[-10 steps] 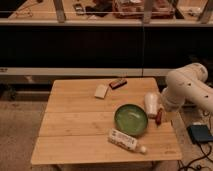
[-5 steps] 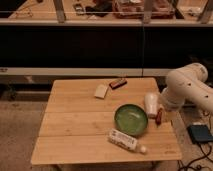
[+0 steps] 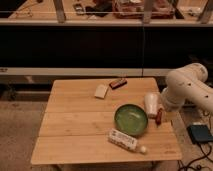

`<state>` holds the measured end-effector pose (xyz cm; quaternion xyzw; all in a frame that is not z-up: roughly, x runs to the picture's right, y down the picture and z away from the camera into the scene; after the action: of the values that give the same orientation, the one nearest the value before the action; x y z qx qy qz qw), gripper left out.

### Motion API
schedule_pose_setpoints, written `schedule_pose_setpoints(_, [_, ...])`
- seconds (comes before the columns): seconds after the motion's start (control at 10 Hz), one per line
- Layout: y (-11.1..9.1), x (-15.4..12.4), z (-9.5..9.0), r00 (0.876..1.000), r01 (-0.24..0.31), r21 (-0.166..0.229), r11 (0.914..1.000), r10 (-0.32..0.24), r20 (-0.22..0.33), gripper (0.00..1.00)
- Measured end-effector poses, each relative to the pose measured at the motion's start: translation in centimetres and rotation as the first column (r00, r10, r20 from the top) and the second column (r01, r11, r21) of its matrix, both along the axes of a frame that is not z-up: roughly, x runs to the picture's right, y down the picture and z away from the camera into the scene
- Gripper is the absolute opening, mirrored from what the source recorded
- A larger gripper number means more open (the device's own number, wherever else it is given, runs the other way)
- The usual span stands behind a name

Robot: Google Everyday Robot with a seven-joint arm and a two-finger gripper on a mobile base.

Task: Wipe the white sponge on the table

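- Finding the white sponge (image 3: pixel 101 91) lying flat near the 12 o'clock edge of the worktop (image 3: pixel 70 125), with a small dark block (image 3: pixel 118 83) sitting just at its 1 o'clock and bare planks on its other sides.
- Placing the end effector (image 3: pixel 162 112) high at the worktop's 3 o'clock edge, at the tip of the white arm (image 3: pixel 189 89), just at 4 o'clock of the white cup (image 3: pixel 151 104); reading it as standing wide and holding nothing.
- Judging the step in hand as the reach toward the sponge, with no wiping begun yet.
- Advising a path toward 10 o'clock, lifting high enough to be clearing the cup and the green bowl (image 3: pixel 131 119) rather than sweeping through them.
- Coming down over the sponge's middle, lining the jaws across its shorter side and keeping off the dark block.
- Closing gently, expecting a soft flat pad to be squashing and slipping under a hard pinch.
- Pressing down lightly, then dragging across the open planks toward 9 o'clock, well away from the bowl and the labelled tube (image 3: pixel 125 140) at 5 o'clock.
- Showing the arm folded and bulky at 3 o'clock, elbow bulging up and out past the worktop's edge, forearm angling down toward the surface, and hiding most of the wrist behind its own shell.
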<state>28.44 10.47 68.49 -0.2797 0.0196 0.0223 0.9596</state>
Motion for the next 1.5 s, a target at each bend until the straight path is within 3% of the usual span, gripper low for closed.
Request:
schedule_pose_setpoints(0.9, [0.0,0.0,-0.1,1.0,0.003,0.001,1.0,-0.003,0.0,0.65])
schedule_pose_setpoints(1.1, [-1.3,-0.9,0.4,0.997,0.07,0.018,0.9974,-0.07,0.03,0.65])
schedule_pose_setpoints(1.2, [-2.6,-2.0,1.1,0.987,0.142,0.034,0.9893,-0.144,0.068,0.65])
schedule_pose_setpoints(1.3, [-4.3,-3.5,1.9,0.97,0.212,0.058,0.9755,-0.218,0.108,0.65])
schedule_pose_setpoints(1.4, [-7.0,-6.1,3.2,0.93,0.311,0.108,0.9443,-0.326,0.171,0.65])
schedule_pose_setpoints(1.5, [-8.6,-7.6,3.6,0.902,0.353,0.146,0.9242,-0.378,0.211,0.65])
